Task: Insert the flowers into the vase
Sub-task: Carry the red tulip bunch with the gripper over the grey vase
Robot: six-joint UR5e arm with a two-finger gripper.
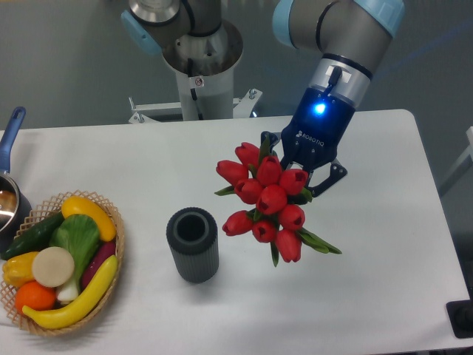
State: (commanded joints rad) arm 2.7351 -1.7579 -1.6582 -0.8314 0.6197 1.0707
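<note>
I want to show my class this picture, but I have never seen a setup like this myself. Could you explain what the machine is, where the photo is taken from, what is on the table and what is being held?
One fixed camera looks down on a white table from the front. The grey and blue machine is a robot arm; its dark hand, the gripper, has two fingers. The fingers are hidden behind the flowers, a bunch of red tulips that seems to be held above the table. To their left the vase, a dark ribbed cylinder, stands empty. At the far left a wicker basket holds toy fruit and vegetables, beside a pot with a blue handle.
</note>
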